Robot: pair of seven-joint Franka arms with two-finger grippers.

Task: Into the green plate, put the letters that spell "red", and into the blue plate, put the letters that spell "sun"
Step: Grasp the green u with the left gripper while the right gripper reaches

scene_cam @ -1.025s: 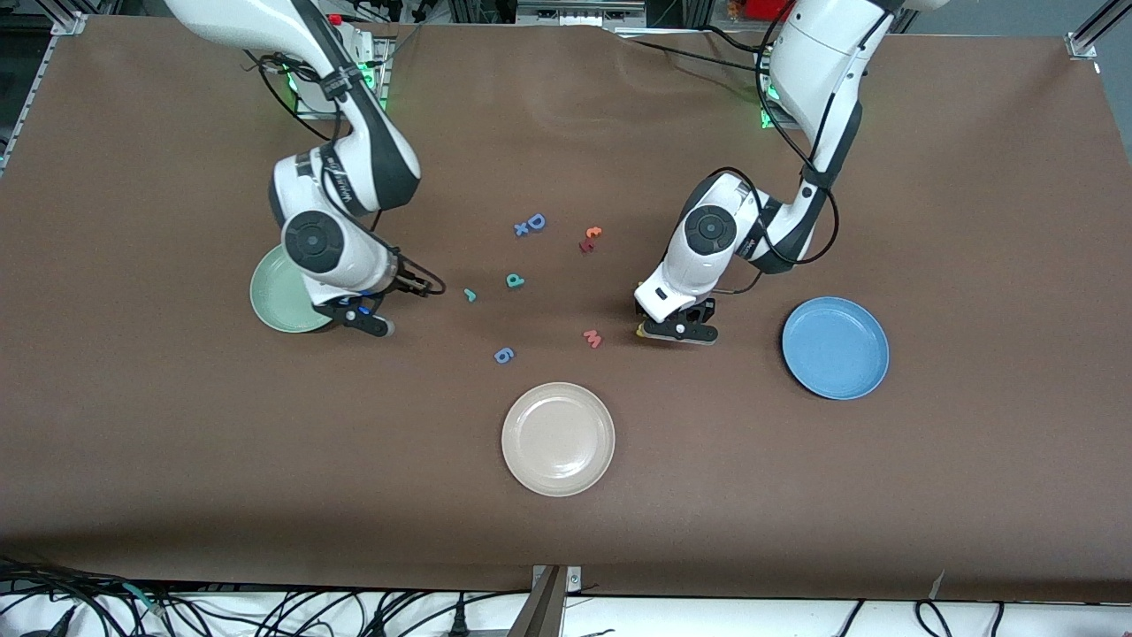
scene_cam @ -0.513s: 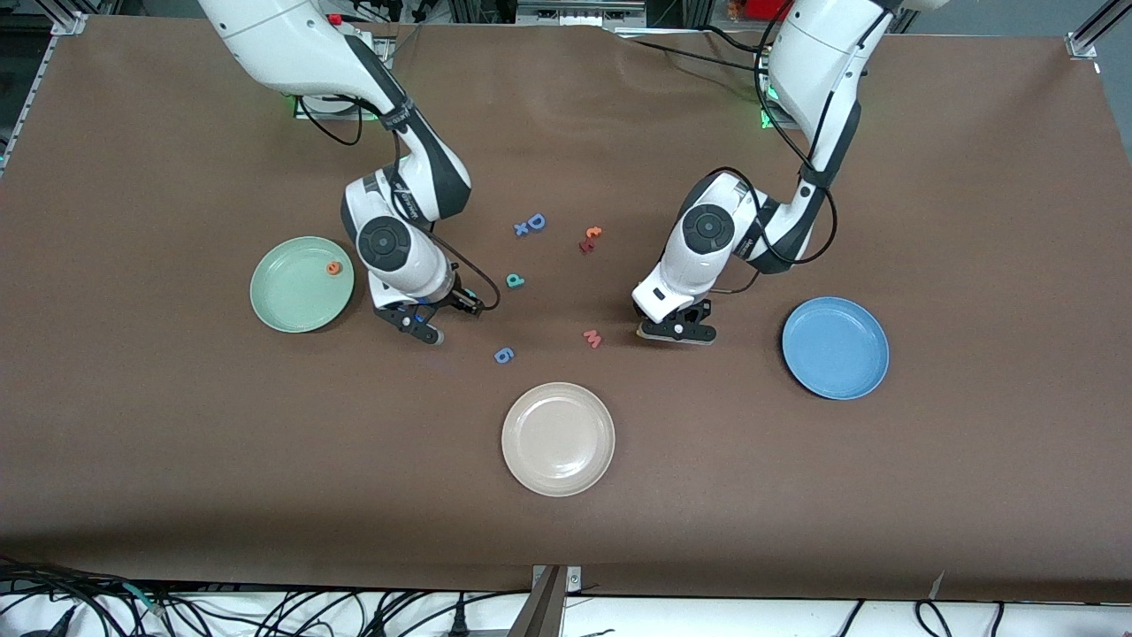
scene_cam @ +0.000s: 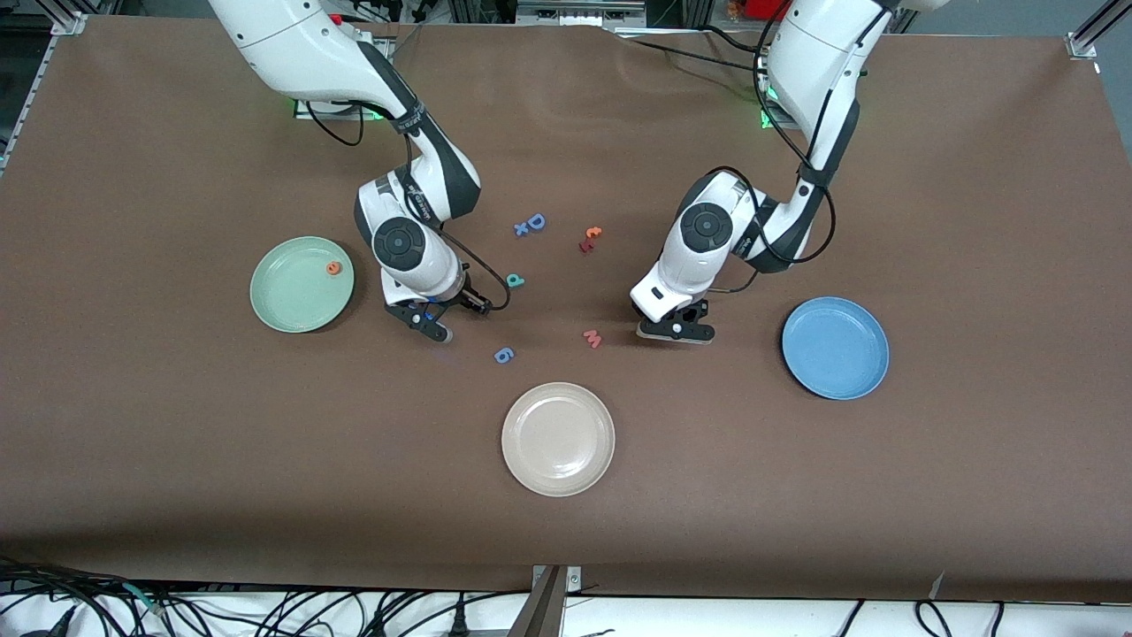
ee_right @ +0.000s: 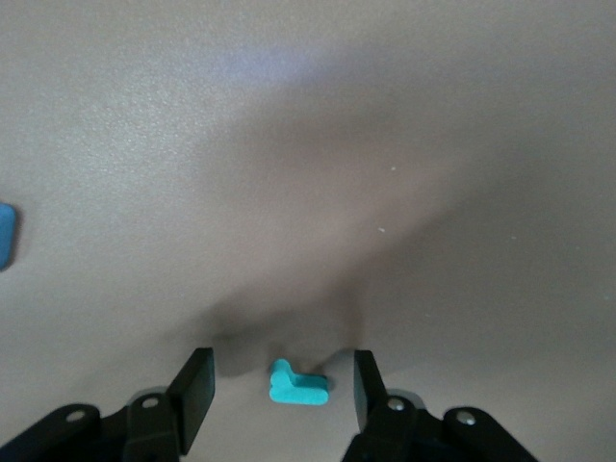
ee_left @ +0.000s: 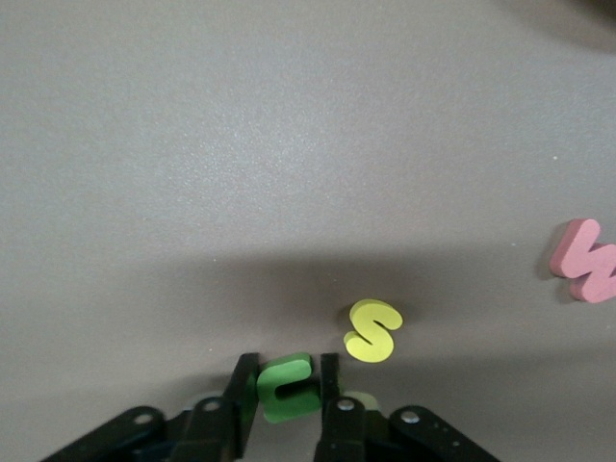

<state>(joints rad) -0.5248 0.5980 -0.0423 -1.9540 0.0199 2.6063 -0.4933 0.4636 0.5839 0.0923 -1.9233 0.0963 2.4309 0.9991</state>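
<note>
A: State the fixed items, largest first.

B: The brown table (scene_cam: 177, 460) carries three round plates. The pale mint-green plate (scene_cam: 292, 296) lies toward the right arm's end, the medium-blue plate (scene_cam: 835, 348) toward the left arm's end, and the beige plate (scene_cam: 558, 439) between them, nearer the front camera. A small orange foam "e" (scene_cam: 333, 268) sits in the green plate. The blue plate holds nothing.

A: Gripper status?

B: The left gripper (ee_left: 289, 390) is low at the table between the pink foam "w" (scene_cam: 592, 338) and the blue plate. Its fingers (ee_left: 330, 380) pinch the green foam "n" (ee_left: 285, 385). The yellow foam "s" (ee_left: 372, 330) lies on the table just beside it. The right gripper (ee_right: 284, 385) is low beside the green plate, fingers (ee_right: 197, 380) spread, with the thin teal foam "r" (ee_right: 296, 383) between them, apart from both.

A: Remaining letters?

B: The teal foam "d" (scene_cam: 515, 280) lies near the right gripper. A blue capital "D" (scene_cam: 534, 221) and a red-and-orange letter pair (scene_cam: 590, 238) lie farther from the front camera.
</note>
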